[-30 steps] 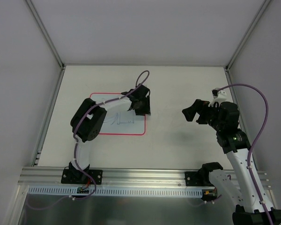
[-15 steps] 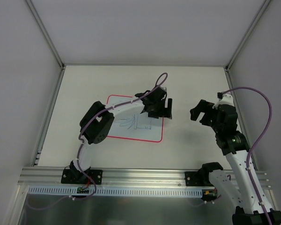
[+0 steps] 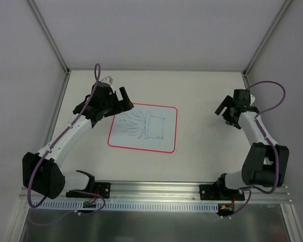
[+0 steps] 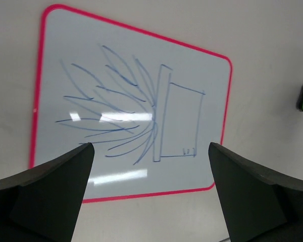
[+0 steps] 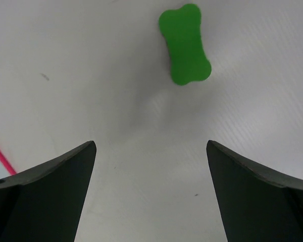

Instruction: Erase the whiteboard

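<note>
White table (image 3: 202, 91) with pale walls on three sides and an aluminium rail along the near edge. The whiteboard (image 3: 144, 128) lies flat on the table left of centre, red rim all round, between the two arms and nearer the left one. It's covered in blue pen: a fan of curved strokes on its left half and a boxy rectangle on its right.

Left gripper (image 3: 122, 100) is up by the board's far-left corner, held well above the table and not touching the rim. On the left wrist camera its fingers (image 4: 50, 191) are spread wide with nothing between them, and the whole drawing shows through the gap.

On the right side of the table, the right gripper (image 3: 226, 112) sits well apart from the board. Its fingers (image 5: 45, 191) are also spread wide and grip nothing, with bare table between them. A small green bone-shaped block (image 5: 185, 44) lies on the table just ahead of the tips, touching neither. A sliver of the board's red rim shows at the left edge of that view.
</note>
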Available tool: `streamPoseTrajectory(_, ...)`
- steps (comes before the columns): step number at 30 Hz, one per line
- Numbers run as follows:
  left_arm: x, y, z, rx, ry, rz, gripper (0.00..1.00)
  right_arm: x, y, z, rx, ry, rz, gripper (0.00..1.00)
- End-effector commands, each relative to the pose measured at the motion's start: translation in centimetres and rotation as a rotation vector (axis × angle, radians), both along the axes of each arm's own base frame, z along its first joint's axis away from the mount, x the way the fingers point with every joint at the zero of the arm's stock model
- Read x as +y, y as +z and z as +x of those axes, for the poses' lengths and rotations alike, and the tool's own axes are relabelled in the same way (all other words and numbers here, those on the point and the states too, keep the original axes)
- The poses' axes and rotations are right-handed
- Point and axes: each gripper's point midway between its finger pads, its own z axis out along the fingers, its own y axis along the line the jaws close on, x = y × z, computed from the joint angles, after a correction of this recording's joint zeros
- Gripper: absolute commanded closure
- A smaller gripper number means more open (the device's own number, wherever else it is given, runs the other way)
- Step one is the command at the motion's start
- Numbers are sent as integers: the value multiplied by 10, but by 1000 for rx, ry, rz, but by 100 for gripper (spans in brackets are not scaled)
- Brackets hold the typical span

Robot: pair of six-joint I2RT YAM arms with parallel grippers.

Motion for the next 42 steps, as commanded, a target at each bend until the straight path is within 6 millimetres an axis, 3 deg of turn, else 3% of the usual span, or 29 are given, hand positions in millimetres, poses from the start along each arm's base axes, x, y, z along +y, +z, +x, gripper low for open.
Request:
streamPoseTrajectory(1,34,-21,-28,62,-20,77,1,-33,3,27,-6,-33,-53,5)
streamPoseTrajectory(2,41,-23,-34,78,-19,83,1,-36,-10,32,32,-14,-52,5)
streamPoseTrajectory(4,56,-22,-40,66,-16,97,1,-45,-9,47,30,23,-65,10)
streamPoseTrajectory(8,67,-25,-51,57,-54,147,1,-50,-31,61,76,81,-44,17)
streamPoseTrajectory(9,71,-25,-53,54,-44,165,1,-53,-44,61,108,83,-27,18)
streamPoseTrajectory(13,85,-28,-52,51,1,208,1,-57,-55,65,131,128,-17,32)
streamPoseTrajectory(17,88,-32,-53,57,10,221,1,-65,-62,62,161,149,-42,38)
streamPoseTrajectory(22,88,-37,-54,74,13,219,1,-72,-62,62,169,179,-77,39)
streamPoseTrajectory(29,88,-44,-55,98,16,218,1,-63,-47,65,126,232,-70,37)
streamPoseTrajectory(37,90,-48,-53,112,16,228,1,-65,-31,71,89,245,-95,33)
streamPoseTrajectory(42,91,-50,-52,120,18,226,1,-48,-21,77,45,299,-55,31)
